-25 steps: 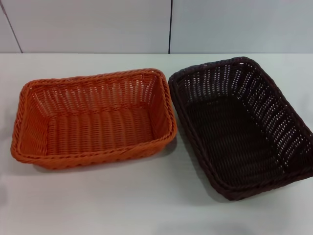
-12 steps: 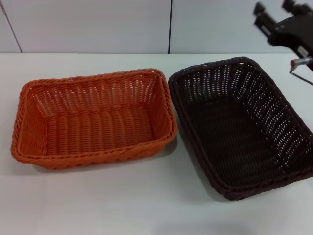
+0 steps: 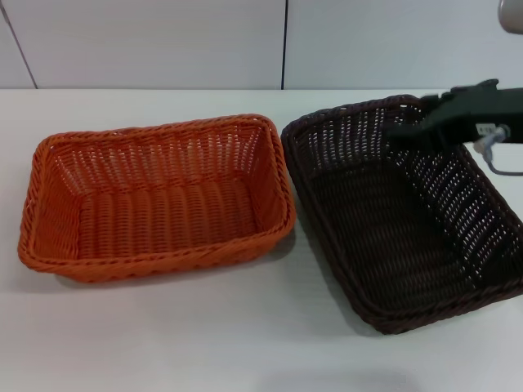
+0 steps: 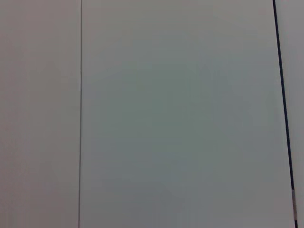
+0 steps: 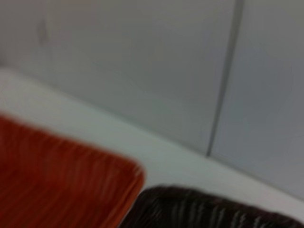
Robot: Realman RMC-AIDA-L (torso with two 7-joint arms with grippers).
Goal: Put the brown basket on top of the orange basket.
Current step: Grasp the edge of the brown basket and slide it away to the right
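White desk under a pale panelled wall. From the head camera, the orange basket sits on the left and the brown basket just beside it on the right, rims nearly touching. The right gripper hangs over the brown basket's far end; its jaws stand part open. The left wrist camera shows only bare wall. The right wrist camera, blurred, catches the orange basket next to the brown basket's rim.
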